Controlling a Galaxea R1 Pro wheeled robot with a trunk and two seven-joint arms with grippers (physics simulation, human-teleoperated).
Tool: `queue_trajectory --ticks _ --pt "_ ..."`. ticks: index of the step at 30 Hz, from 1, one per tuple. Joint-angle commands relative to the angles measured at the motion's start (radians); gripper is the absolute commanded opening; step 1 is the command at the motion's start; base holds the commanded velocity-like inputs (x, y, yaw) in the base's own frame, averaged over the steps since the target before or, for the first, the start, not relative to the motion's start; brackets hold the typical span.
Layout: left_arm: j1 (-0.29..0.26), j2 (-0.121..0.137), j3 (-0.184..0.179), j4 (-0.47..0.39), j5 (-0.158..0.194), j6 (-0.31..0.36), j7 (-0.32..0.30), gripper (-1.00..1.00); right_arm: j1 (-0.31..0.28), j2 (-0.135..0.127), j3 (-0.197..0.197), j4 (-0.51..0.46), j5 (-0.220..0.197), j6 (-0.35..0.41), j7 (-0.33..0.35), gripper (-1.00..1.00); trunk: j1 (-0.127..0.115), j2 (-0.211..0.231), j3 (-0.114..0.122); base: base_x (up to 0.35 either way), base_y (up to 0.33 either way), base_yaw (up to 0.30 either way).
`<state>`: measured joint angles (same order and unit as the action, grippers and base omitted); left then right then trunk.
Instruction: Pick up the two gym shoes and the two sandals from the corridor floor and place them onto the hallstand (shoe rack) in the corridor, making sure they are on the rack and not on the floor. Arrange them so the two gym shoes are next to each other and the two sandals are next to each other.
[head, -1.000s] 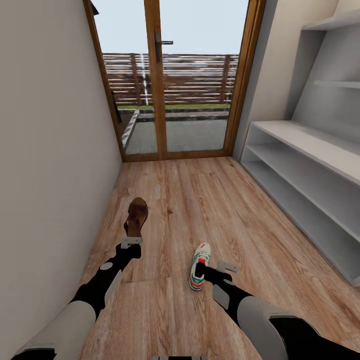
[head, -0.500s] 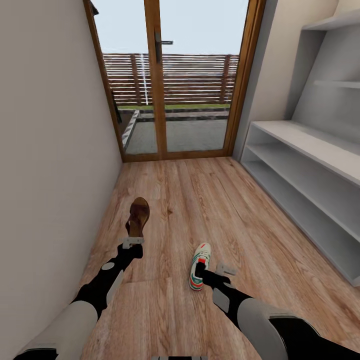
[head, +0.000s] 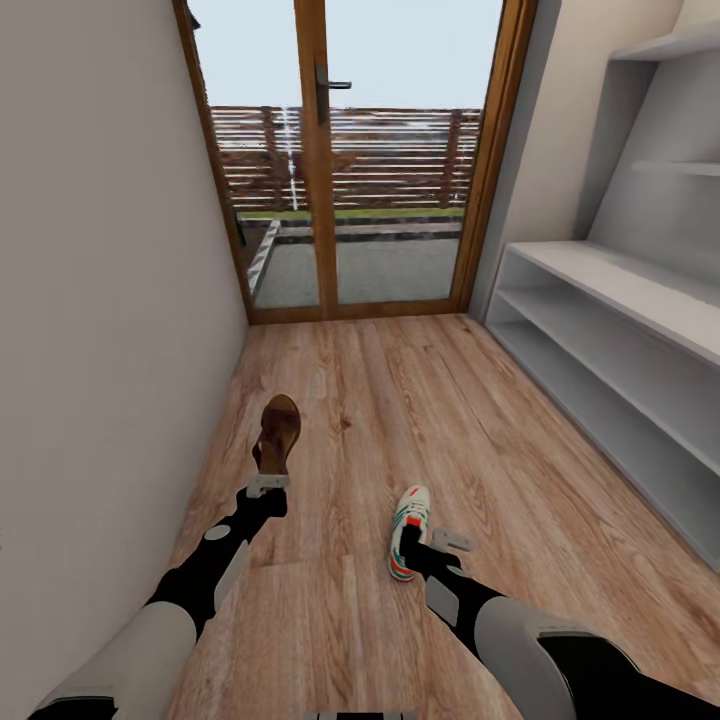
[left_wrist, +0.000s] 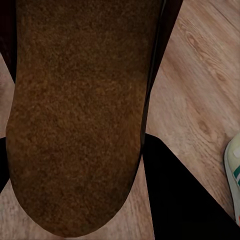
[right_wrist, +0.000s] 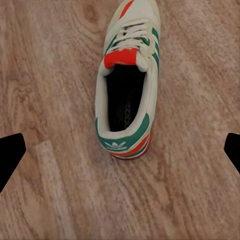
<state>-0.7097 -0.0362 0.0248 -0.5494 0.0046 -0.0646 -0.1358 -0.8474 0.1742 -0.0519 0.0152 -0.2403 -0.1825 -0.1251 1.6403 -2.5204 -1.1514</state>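
A dark brown sandal (head: 277, 433) is held by its heel end in my left gripper (head: 266, 488), close to the left wall. Its rough brown insole (left_wrist: 75, 115) lies between the black fingers (left_wrist: 180, 200), which are shut on it. One gym shoe (head: 409, 522), white with green stripes and an orange-red tongue, lies on the corridor floor (head: 400, 400). My right gripper (head: 412, 550) hovers over its heel. The same shoe (right_wrist: 127, 80) sits between the widely parted fingertips (right_wrist: 10, 155), untouched. The hallstand (head: 620, 330) runs along the right wall, its two long shelves bare.
A wood-framed glass door (head: 345, 170) closes the far end of the corridor. A plain wall (head: 100, 300) runs close along the left. Open plank floor lies between the shoe and the rack. An edge of the gym shoe (left_wrist: 233, 175) shows past the sandal.
The whole picture has shifted slightly right, so the camera moved. The right gripper sits a little closer over the gym shoe's heel. The left gripper and sandal are as before.
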Motion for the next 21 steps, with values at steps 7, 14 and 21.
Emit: queue_trajectory --ticks 7,14,21 --pt "-0.001 -0.001 0.003 0.001 -0.003 -0.003 -0.005 -1.0 0.0 0.0 -0.005 0.002 -0.002 -0.007 -0.001 1.0 0.0 0.0 -0.001 0.0 0.007 0.0" --pt "-0.001 -0.001 0.002 0.001 -0.004 -0.003 -0.007 -1.0 0.0 0.0 -0.005 0.002 -0.002 -0.008 -0.001 1.0 0.0 0.0 -0.001 0.044 0.001 0.0" --pt "-0.001 -0.001 0.001 0.001 -0.005 -0.003 -0.007 -1.0 0.001 0.0 -0.005 0.002 -0.002 -0.009 -0.001 1.0 0.0 0.0 -0.001 0.034 0.0 0.0"
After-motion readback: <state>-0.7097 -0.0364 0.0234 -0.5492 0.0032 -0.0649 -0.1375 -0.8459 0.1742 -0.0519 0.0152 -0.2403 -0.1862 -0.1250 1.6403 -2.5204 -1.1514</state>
